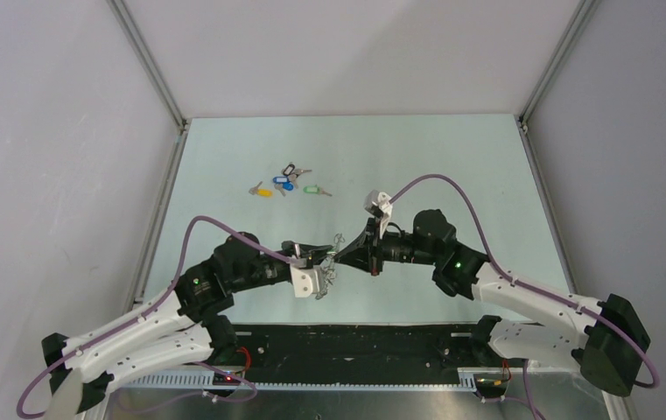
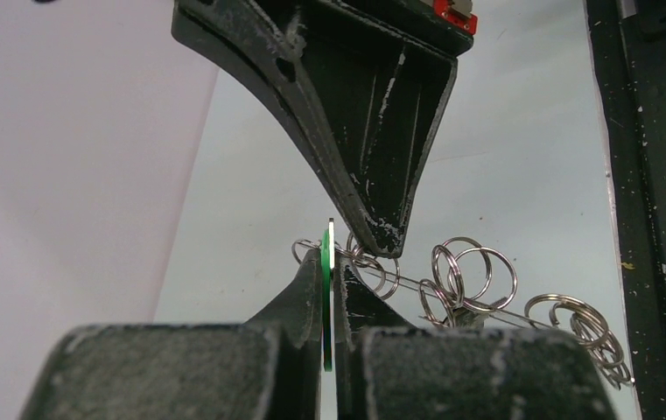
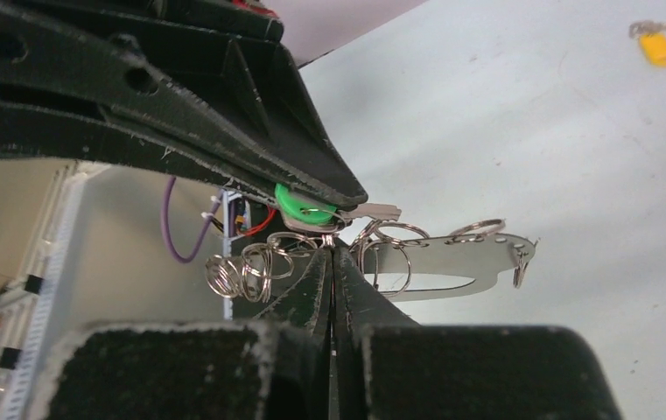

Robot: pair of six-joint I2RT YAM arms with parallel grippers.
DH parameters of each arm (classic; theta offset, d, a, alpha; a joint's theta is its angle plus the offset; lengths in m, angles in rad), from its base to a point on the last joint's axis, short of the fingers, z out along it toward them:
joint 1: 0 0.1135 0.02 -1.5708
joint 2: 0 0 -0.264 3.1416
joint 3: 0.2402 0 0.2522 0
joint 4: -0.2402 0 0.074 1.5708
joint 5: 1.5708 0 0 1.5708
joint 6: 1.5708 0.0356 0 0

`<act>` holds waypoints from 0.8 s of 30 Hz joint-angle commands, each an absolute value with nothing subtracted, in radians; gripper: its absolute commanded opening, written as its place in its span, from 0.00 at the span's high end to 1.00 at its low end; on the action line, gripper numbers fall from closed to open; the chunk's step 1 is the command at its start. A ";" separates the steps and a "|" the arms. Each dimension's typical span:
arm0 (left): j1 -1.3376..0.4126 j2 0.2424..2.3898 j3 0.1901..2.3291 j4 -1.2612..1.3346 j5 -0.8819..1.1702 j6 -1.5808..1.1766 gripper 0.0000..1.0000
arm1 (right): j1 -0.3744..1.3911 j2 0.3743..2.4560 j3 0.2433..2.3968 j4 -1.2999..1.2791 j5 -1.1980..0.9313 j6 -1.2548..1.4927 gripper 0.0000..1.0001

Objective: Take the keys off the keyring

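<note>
Both grippers meet above the table's near middle. My left gripper (image 1: pixel 325 255) (image 2: pixel 330 254) is shut on a flat green key tag (image 2: pixel 326 289) (image 3: pixel 298 203), seen edge-on between its pads. A small silvery key (image 3: pixel 377 211) sticks out beside the tag. My right gripper (image 1: pixel 347 254) (image 3: pixel 331 254) is shut on a small split ring just under the tag. The keyring (image 3: pixel 460 258) is a flat silvery oval loop with holes, carrying several small rings (image 2: pixel 473 271). It hangs between the two grippers (image 1: pixel 331 273). The right fingers (image 2: pixel 373 131) come to the rings from the side.
Several loose keys lie at the table's far middle, with a yellow tag (image 1: pixel 263 191) (image 3: pixel 659 48), a blue tag (image 1: pixel 283 184) and a green tag (image 1: pixel 311 189). A black base strip (image 1: pixel 355 341) runs along the near edge. Grey walls stand on both sides.
</note>
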State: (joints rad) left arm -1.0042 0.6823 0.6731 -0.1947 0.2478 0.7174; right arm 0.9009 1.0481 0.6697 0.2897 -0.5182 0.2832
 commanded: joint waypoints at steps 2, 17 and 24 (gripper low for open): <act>-1.006 0.686 0.677 -0.159 0.303 0.728 1.00 | 0.865 1.080 0.748 0.303 -0.495 0.446 1.00; -1.009 0.700 0.678 -0.157 0.334 0.728 1.00 | 0.847 1.197 0.769 0.423 -0.576 0.711 1.00; -1.009 0.703 0.682 -0.157 0.316 0.711 1.00 | 0.875 1.185 0.782 0.367 -0.547 0.565 1.00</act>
